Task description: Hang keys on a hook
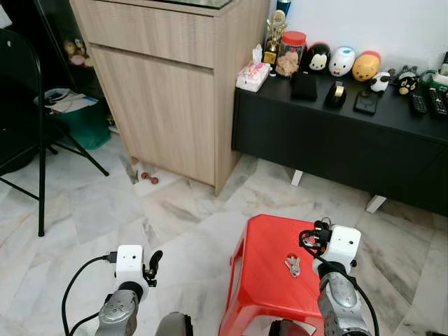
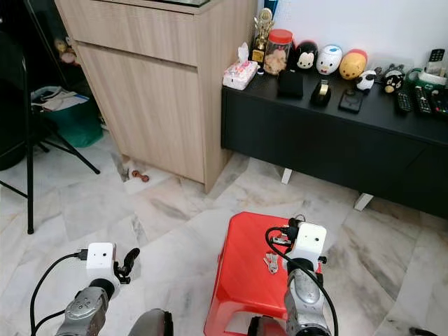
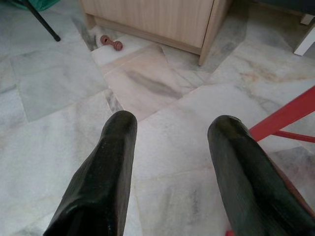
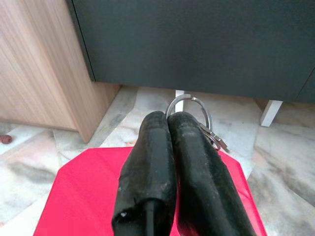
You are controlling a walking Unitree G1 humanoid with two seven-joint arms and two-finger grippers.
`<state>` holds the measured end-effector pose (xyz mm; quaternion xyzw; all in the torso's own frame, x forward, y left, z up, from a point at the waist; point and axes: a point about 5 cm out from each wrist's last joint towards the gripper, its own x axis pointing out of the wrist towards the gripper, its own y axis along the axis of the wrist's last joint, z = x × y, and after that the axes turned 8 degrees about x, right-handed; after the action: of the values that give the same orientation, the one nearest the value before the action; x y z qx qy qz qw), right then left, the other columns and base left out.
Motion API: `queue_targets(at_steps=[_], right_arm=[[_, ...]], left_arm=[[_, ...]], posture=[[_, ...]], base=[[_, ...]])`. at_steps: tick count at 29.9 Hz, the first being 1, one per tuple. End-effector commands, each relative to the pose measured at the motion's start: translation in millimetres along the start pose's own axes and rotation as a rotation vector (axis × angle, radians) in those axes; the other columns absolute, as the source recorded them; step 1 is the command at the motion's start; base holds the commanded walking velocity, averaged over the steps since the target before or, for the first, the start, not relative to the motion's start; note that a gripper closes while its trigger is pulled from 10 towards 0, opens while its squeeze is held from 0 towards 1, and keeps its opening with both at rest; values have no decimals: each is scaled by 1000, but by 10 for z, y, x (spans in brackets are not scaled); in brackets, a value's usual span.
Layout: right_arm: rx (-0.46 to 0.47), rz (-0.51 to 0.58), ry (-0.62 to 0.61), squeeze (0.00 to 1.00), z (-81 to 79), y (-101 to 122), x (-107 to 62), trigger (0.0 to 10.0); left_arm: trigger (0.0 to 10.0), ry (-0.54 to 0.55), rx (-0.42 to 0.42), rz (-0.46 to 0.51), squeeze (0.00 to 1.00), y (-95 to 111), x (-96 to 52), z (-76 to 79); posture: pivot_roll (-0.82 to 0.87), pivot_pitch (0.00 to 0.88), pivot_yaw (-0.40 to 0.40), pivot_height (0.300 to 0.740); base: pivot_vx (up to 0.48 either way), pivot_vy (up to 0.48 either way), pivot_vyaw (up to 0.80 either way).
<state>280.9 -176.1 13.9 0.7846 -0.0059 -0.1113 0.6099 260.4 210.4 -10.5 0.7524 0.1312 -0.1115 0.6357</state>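
Marble floor [image 1: 84, 210] spans the scene. One wooden cabinet [image 1: 168, 84] stands on it, and one long black sideboard [image 1: 336, 133] sits just beside the cabinet. One black chair [image 1: 28, 126] stands at the far left. One red stool [image 1: 269, 273] stands on the floor in front of the robot.

On the sideboard: one tissue pack [image 1: 253, 74], one gold trophy [image 1: 276, 29], one jar with a red lid [image 1: 290, 53], three round toy figures [image 1: 342, 61] in a row, and several remote controls [image 1: 427, 103]. No writing on any of them can be read.

Right gripper [image 4: 167, 120] hovers over the stool, fingers pressed together on a metal key ring [image 4: 189, 105], which sticks out past the fingertips. Whether keys hang from that ring cannot be told. One bunch of keys [image 1: 292, 264] lies on the stool top, just beside the right wrist.

Left gripper [image 3: 170, 135] hangs low over the floor, fingers spread apart and holding nothing. One small brown object [image 3: 111, 43] lies near the cabinet base.
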Motion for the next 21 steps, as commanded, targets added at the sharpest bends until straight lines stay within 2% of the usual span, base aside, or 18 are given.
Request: queue_targets(at_steps=[1,17,21], right_arm=[[9,25,11,0,-20,63,32,10000],[35,-31,-14,0,40,-24,4,10000],[45,-46,-12,0,35,-55,-11,10000]], left_arm=[[10000,13,-18,-23,0,-45,-15,-5],[10000,-4,-17,-40,0,-104,-46,37],[10000,-4,-19,-65,0,-161,-75,44]], posture=[[154,0,-49,642],[148,0,-44,737],[150,0,-46,740]], base=[[0,0,0],[0,0,0],[0,0,0]])
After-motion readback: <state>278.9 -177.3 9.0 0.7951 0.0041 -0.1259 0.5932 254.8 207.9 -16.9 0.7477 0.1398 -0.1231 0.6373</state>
